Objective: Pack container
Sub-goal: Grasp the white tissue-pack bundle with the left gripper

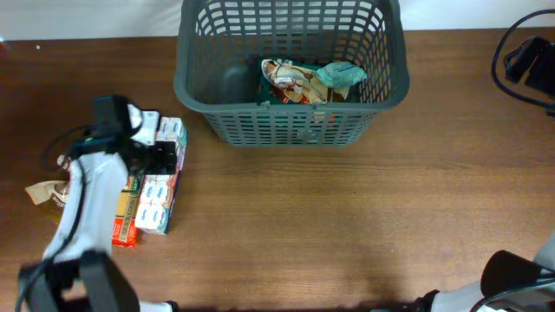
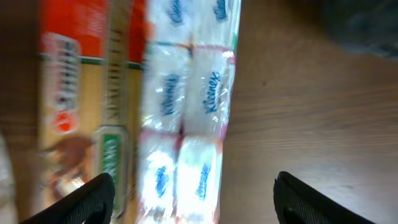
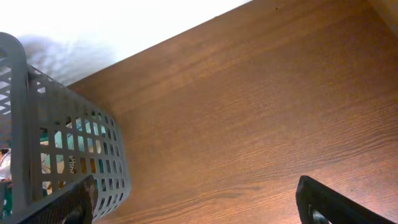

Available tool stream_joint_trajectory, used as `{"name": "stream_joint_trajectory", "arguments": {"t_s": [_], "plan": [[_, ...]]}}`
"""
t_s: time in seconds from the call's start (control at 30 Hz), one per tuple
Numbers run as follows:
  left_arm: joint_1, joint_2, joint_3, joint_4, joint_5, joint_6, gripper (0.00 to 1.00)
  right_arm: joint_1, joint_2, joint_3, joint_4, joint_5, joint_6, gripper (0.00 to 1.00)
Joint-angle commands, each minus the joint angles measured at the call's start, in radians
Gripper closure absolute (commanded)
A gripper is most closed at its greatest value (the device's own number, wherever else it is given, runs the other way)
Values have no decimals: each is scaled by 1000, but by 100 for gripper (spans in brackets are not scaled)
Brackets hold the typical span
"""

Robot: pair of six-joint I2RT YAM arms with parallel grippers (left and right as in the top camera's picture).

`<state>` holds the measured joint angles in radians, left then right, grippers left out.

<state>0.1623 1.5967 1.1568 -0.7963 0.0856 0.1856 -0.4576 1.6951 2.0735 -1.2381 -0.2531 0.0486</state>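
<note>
The dark grey lattice basket (image 1: 286, 121) stands at the back middle of the table and holds a few snack packets (image 1: 290, 80), one of them teal (image 1: 340, 76). Its wall also shows at the left of the right wrist view (image 3: 62, 143). My left gripper (image 1: 160, 156) is open and hovers over a clear pack of Kleenex tissues (image 1: 160, 199) at the left; the pack lies between the open fingers (image 2: 196, 199) in the blurred left wrist view (image 2: 186, 99). My right gripper (image 1: 529, 61) is open (image 3: 199, 208) and empty over bare wood, right of the basket.
A red and orange box (image 1: 127, 212) lies against the left side of the tissue pack, also in the left wrist view (image 2: 81, 93). A brown packet (image 1: 43, 191) lies at the far left edge. A black cable loops at the back right.
</note>
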Motion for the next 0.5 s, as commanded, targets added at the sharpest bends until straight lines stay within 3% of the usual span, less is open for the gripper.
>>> {"name": "stream_joint_trajectory", "arguments": {"t_s": [0.0,0.23,0.3,0.37,0.43,0.47], "plan": [[-26,114,7,8,-88,-1,24,-1,-3,-7,0,-12,2,1],[-22,205,7,56,-109,-25,23,-1,-3,-7,-1,-12,2,1],[-22,221,7,64,-109,-25,30,-1,-3,-7,0,-12,2,1],[-22,238,7,71,-109,-25,53,-1,-3,-7,0,-12,2,1],[-22,249,7,71,-109,-25,91,-1,-3,-7,0,-12,2,1],[-22,250,7,71,-109,-25,98,-1,-3,-7,0,-12,2,1]]}}
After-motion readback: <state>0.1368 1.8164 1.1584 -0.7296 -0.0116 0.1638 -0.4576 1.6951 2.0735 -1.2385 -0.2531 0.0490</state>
